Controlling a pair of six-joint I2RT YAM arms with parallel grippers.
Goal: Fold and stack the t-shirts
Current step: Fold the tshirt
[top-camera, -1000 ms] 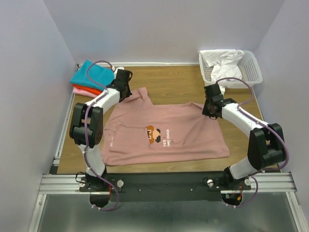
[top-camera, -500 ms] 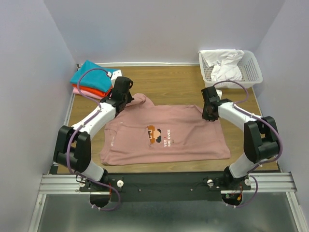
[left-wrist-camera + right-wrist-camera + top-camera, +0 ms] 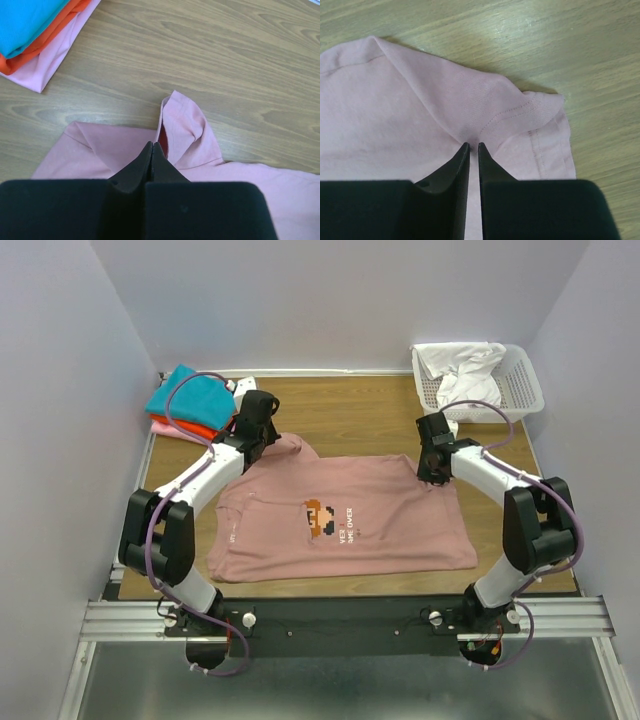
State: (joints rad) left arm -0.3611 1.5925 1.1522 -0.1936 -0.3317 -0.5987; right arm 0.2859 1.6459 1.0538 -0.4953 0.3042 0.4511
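Pink shirt (image 3: pixel 340 525) hardly moved in last 0.5 s, spread flat mid table (image 3: pixel 350 405). L claw (image 3: pixel 152 146) clamped tight on its far-left sleeve; R claw (image 3: pixel 473 146), fingers a sliver apart, pinches far-right corner. Wood shows beyond far edge; folded stack (image 3: pixel 185 400) far-left, basket (image 3: pixel 522 380) far-right.

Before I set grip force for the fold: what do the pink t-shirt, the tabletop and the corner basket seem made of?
The pink t-shirt looks like soft matte knit cotton: fine knit texture, stitched hem, limp puckers. The tabletop looks like wood or wood-grain laminate, with a slight sheen. The basket looks like white moulded plastic mesh, though it is small in view.
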